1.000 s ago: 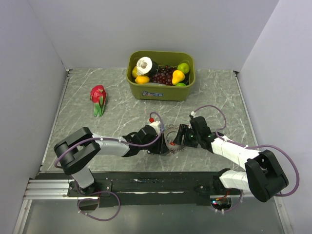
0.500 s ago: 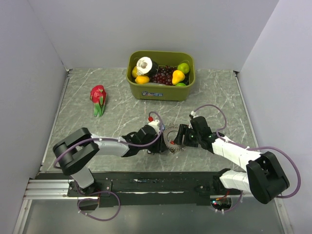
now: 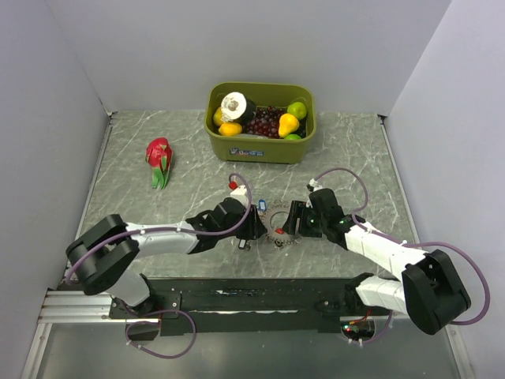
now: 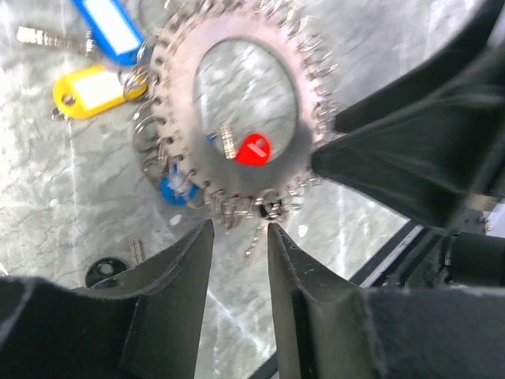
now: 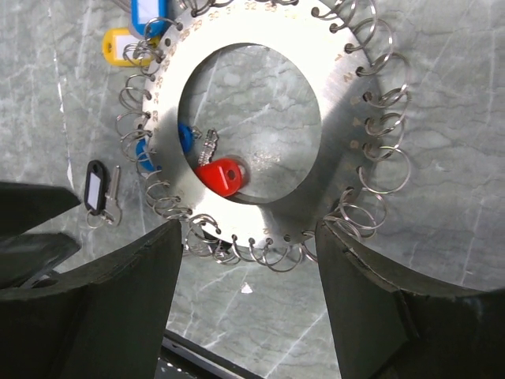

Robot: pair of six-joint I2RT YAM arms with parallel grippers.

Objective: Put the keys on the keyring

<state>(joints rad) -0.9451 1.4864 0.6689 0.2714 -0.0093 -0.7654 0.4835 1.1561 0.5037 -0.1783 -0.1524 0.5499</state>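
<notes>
At the keyring [image 5: 335,150] rim, left claw [image 4: 239,229] narrow (tips just short), right claw [image 5: 247,229] wide

Looking down onto a tabletop [image 3: 134,197] patterned like grey-green marble, with pale veins crossing it in slanting lines. Taking in three plain, matte, light-grey walls closing it in: a back wall [image 3: 252,39], a left wall [image 3: 39,118] and a right wall [image 3: 458,118], each meeting the tabletop along a thin pale edging. Finding, along the near edge, a black plate [image 3: 260,298] and, to its left, a ribbed aluminium rail [image 3: 71,306], with a smooth dull-grey surface [image 3: 260,355] below both. Working under soft, even light from above, leaving only faint shadows and putting a mild sheen on the marbling in the wrist views.
</notes>
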